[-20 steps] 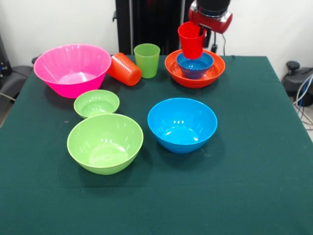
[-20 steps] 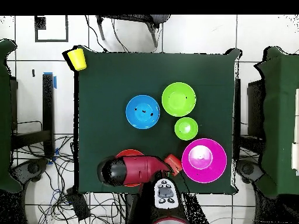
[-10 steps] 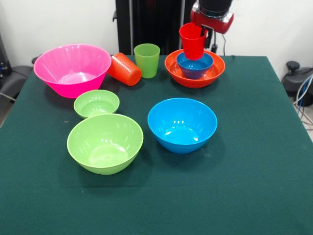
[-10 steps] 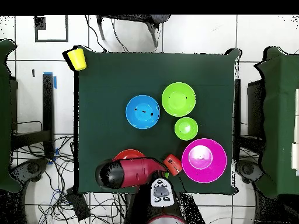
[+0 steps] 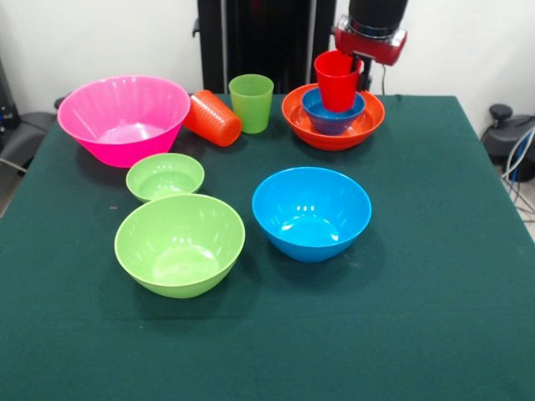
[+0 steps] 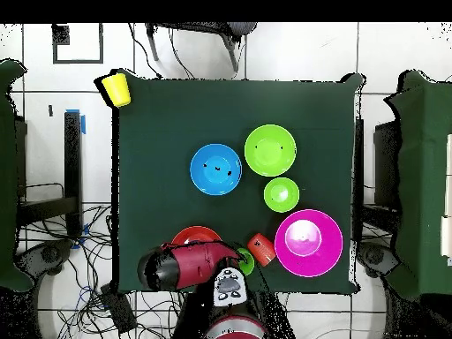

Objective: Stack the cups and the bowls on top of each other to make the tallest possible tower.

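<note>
My gripper (image 5: 355,65) is shut on the rim of the red cup (image 5: 337,82), which hangs slightly tilted with its base just inside the small dark blue bowl (image 5: 331,122). That bowl sits in the wide orange bowl (image 5: 374,116) at the table's far side. From overhead the arm covers these, and only part of the orange bowl (image 6: 196,234) shows. An orange cup (image 5: 211,118) lies on its side beside an upright light green cup (image 5: 251,102). A yellow cup (image 6: 116,88) sits at one table corner in the overhead view.
The huge pink bowl (image 5: 125,144) stands far left, with the small green bowl (image 5: 165,176) in front of it. The large green bowl (image 5: 179,244) and large blue bowl (image 5: 311,212) sit mid-table. The green cloth (image 5: 435,317) covers the table.
The gripper has carried the red cup a little to the right and lower in the front view, bringing its base down into the dark blue bowl. The other cups and bowls have not moved.
</note>
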Robot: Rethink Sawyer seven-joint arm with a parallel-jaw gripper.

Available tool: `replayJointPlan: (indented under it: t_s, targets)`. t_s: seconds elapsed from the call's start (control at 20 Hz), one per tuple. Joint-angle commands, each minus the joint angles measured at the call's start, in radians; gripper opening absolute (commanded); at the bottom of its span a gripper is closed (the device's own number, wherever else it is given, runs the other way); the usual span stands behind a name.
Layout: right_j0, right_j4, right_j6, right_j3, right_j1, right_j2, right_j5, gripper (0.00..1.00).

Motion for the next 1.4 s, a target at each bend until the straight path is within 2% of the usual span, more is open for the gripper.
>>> replayJointPlan:
  t_s: [0.05,0.55,0.85,1.0,1.4]
  targets:
    - [0.034,-0.05,0.063,-0.011,0.076,0.011,-0.081,0.0]
    - [0.054,-0.044,0.052,-0.034,0.084,-0.01,-0.071,0.0]
    - [0.079,-0.053,0.06,-0.043,0.107,-0.04,-0.104,0.0]
    - [0.089,-0.046,0.064,-0.042,0.094,-0.048,-0.1,0.0]
    - [0.085,-0.039,0.068,-0.041,0.115,-0.047,-0.145,0.0]
